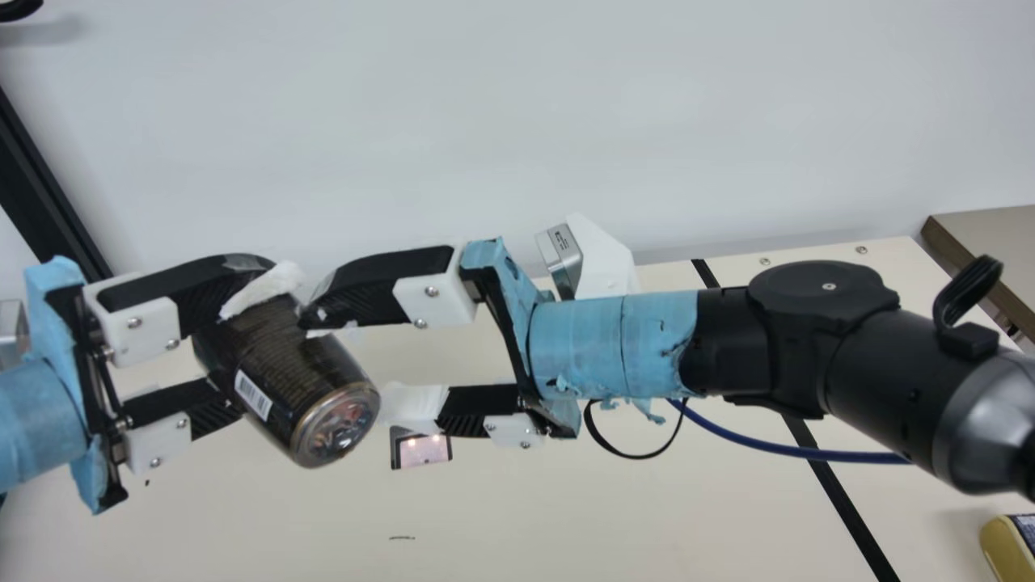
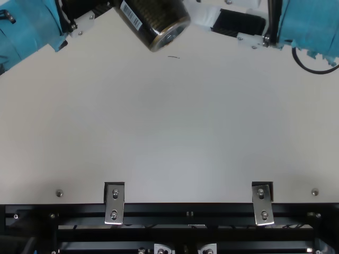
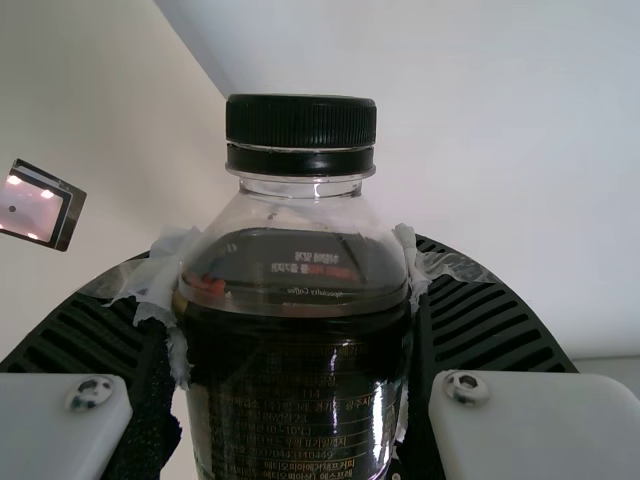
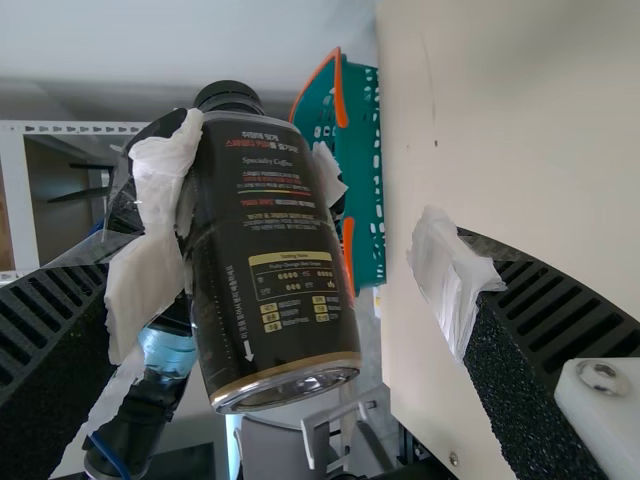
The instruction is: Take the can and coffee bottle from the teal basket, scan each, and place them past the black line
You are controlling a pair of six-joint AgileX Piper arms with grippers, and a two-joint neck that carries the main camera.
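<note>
Step in hand: coffee bottle [image 1: 299, 372] is held up off cream table [image 1: 566, 517], tilted, w/ its base toward the right arm; judged a handover, left to right. Left gripper [image 1: 255, 343] is clamped on bottle body, one finger per side, cap end [image 3: 300, 122] projecting beyond the grip. Right gripper [image 1: 349, 360] is set w/ fingers well apart, tips close to bottle; contact can't be conf'd.

Small lit panel [image 1: 422, 450] is noted on table, prob. the scanner; whether bottle has been scanned can't be told. Yellow item [image 1: 1007, 546] is seen past black line [image 1: 841, 501], poss. the can; ID not conf'd. Teal basket [image 4: 368, 170] w/ orange trim is seen in right wrist view; contents not verifiable.

Next move: right fingers req'd to be centred on bottle and closed before left grip is released; then barcode to be presented to panel if scan is outstanding, and bottle set down past line. Risk: slip or twist if release is early.

Labels: white barcode label [image 1: 253, 394] is exposed on bottle side, near left gripper's lower finger. Dark wrap carries fine print in several lines, some white, some red, plus gold-bordered box and white arrow toward base. Wording not transcribed.
</note>
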